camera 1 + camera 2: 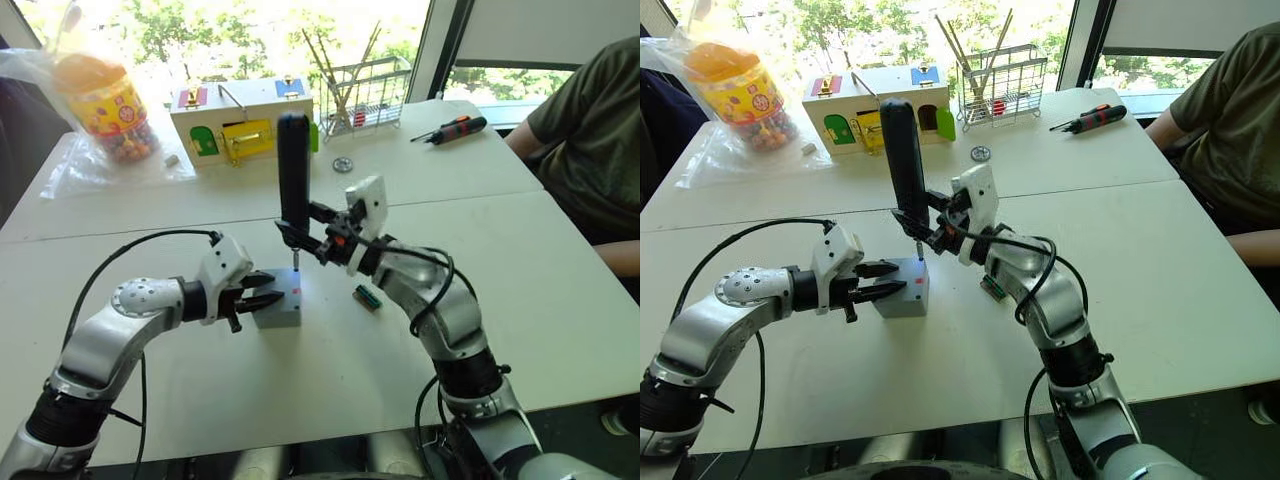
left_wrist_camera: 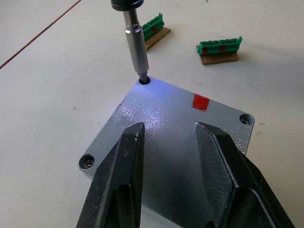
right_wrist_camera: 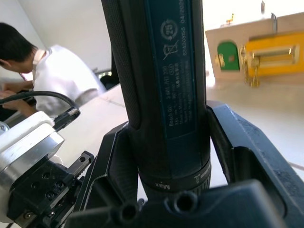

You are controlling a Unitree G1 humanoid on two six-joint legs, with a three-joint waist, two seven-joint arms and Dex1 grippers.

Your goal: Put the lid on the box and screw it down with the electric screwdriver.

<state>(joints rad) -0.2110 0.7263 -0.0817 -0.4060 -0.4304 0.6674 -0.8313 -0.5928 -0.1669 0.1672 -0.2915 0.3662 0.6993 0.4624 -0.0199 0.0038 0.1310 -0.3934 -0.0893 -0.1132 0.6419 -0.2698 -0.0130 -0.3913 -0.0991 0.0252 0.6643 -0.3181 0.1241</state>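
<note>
Both jaws of the right gripper [image 3: 166, 156] are being pressed against the barrel of the electric screwdriver [image 1: 293, 170], which is being held upright; the fingers of the left gripper [image 1: 262, 290] are being kept parted, one above the other over the box's lid from its nine o'clock side, and whether the box is being touched cannot be told

The lid [image 2: 175, 137] is being carried flush on the box, near the table [image 1: 560, 300] middle. The bit is being seated in the lid's corner hole at about one to two o'clock in the head views, where a bluish glow is being cast on the plastic.

By judgement, the box is being treated as light, stiff and rather slippery plastic, likely to skate under downward pressure, so it is best being steadied by its side walls. The screwdriver seems heavier and rigid, and is best being gripped low on the barrel.

Being counted: one lid, one box, one electric screwdriver, three corner holes in sight on the lid, two green terminal strips [image 2: 219, 46] beyond it, one manual screwdriver [image 1: 455, 129] at two o'clock, one wooden toy house [image 1: 240, 125] at twelve o'clock, one person [image 1: 590, 130] seated at the table's right
</note>
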